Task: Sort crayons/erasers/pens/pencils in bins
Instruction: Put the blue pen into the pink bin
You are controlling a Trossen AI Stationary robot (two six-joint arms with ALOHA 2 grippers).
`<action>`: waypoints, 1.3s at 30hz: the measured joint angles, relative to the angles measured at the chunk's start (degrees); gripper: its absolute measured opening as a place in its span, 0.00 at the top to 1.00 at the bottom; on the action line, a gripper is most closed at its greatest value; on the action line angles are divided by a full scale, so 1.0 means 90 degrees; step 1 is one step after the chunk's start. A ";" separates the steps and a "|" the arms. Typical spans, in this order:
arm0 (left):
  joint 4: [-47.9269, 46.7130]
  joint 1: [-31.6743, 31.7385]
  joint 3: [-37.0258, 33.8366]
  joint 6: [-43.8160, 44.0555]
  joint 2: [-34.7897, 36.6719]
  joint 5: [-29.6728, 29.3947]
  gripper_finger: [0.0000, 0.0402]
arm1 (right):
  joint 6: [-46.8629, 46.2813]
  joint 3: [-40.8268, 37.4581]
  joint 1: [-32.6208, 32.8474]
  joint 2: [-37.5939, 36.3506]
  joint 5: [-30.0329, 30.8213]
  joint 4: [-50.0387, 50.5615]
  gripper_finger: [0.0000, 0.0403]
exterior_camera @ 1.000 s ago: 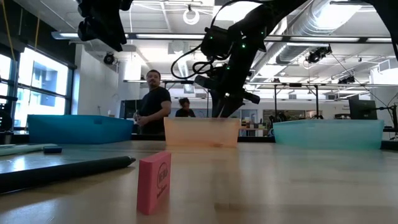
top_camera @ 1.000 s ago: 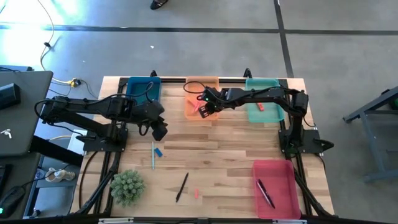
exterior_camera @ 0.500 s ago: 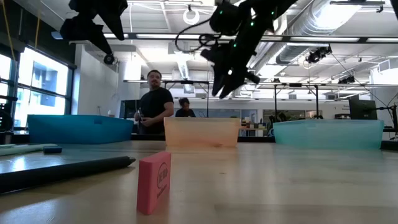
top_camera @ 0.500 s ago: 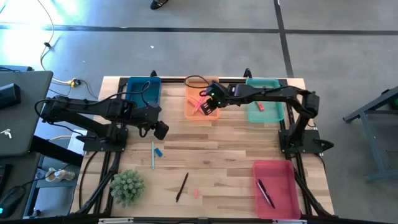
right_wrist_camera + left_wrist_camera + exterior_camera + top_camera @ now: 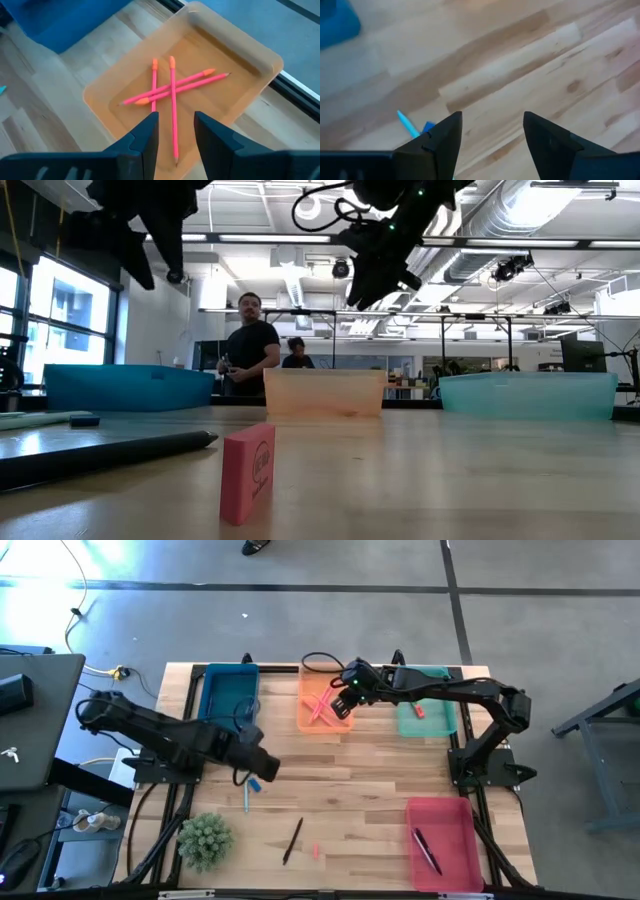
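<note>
My right gripper (image 5: 175, 131) is open and empty above the orange bin (image 5: 250, 55), where several salmon-pink pencils (image 5: 172, 92) lie crossed on the floor; in the high view it (image 5: 345, 700) hovers over that bin's right side (image 5: 325, 718). My left gripper (image 5: 492, 135) is open and empty above the wood, just right of a light-blue stick (image 5: 407, 124) and a small blue eraser (image 5: 427, 127); in the high view it (image 5: 265, 768) is over them (image 5: 256, 784). A black pen (image 5: 292, 840) and a pink eraser (image 5: 317, 851) lie near the front.
The dark blue bin (image 5: 230, 690) stands far left. The teal bin (image 5: 425, 725) holds a red-orange eraser (image 5: 420, 712). The red-pink bin (image 5: 445, 810) at the near right holds a dark pen (image 5: 427, 850). A green plant (image 5: 205, 840) sits near left. People stand in the room behind (image 5: 250, 345).
My right gripper has risen out of the orange bin and drifted a little toward the table's right and far edge; the pink pencils stay in the bin. My left gripper has moved toward the near edge and slightly right, to just over the blue stick and blue eraser.
</note>
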State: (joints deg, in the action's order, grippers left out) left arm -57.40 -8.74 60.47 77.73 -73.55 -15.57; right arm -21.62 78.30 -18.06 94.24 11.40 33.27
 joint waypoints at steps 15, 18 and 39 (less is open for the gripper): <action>-0.0613 -0.1383 -0.0077 0.2460 -0.0851 0.0609 0.51 | 0.0412 0.0000 0.0000 0.0000 -0.0121 0.0140 0.71; -0.0647 -0.1750 -0.0365 0.3299 -0.0795 0.0633 0.51 | 0.0460 0.0000 0.0007 0.0001 -0.0129 0.0146 0.71; 0.0811 -0.2211 -0.1616 0.5030 -0.0817 0.0650 0.51 | 0.0438 0.0000 0.0010 0.0002 -0.0248 0.0086 0.71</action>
State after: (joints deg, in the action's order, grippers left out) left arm -50.11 -28.64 45.93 123.00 -80.90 -9.72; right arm -17.67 78.30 -17.98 94.26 9.17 34.04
